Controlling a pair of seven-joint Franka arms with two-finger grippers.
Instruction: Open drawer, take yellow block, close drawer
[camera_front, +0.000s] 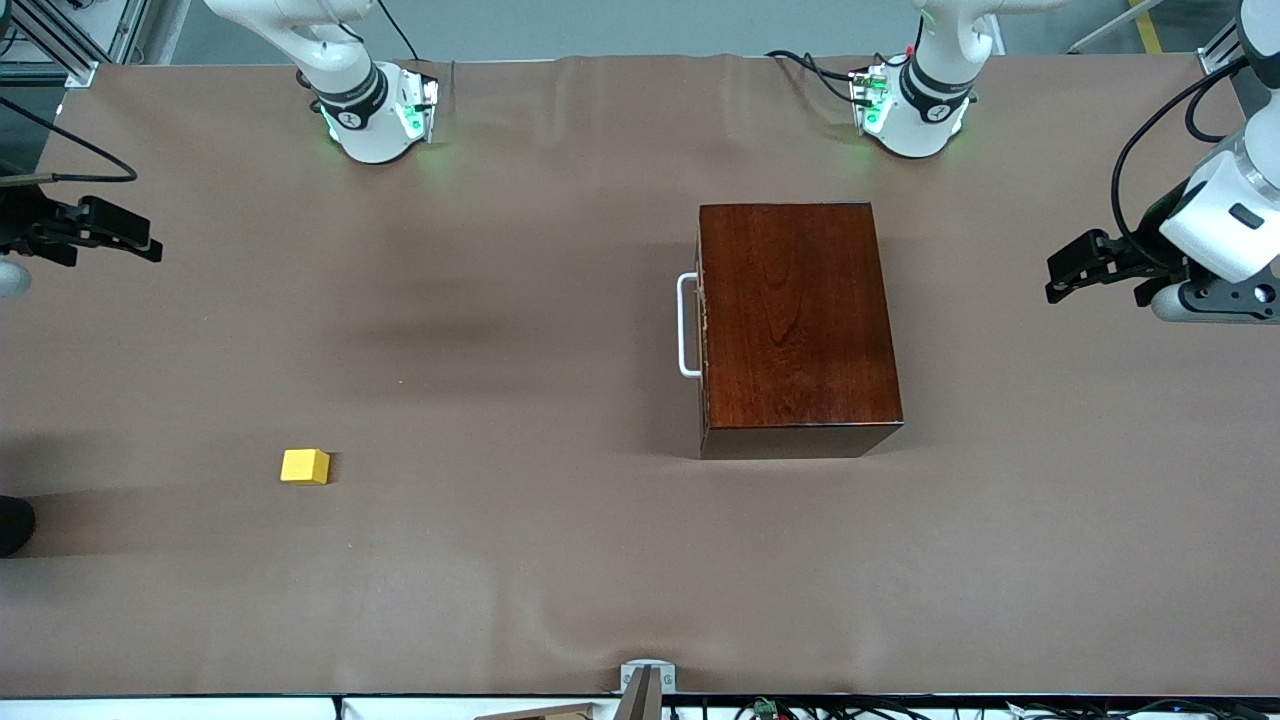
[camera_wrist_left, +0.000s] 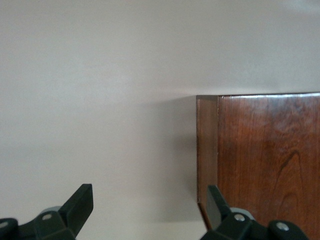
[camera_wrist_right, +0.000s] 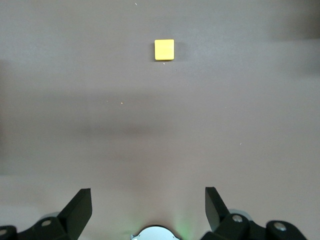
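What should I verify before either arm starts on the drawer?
1. Drawer shut, white handle unobstructed: ok.
2. Left gripper open and empty, up at its end of the table: ok.
3. Right gripper open and empty, at the other end: ok.
4. Yellow block in the drawer: not ok, it lies on the table, toward the right arm's end.
5. Drawer contents: cannot tell.

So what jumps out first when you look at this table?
The glossy dark wooden box with its white handle stands toward the left arm's end of the table, its drawer shut. A small yellow block lies alone on the brown table, toward the right arm's end. The left gripper and right gripper wait open at the table's ends.
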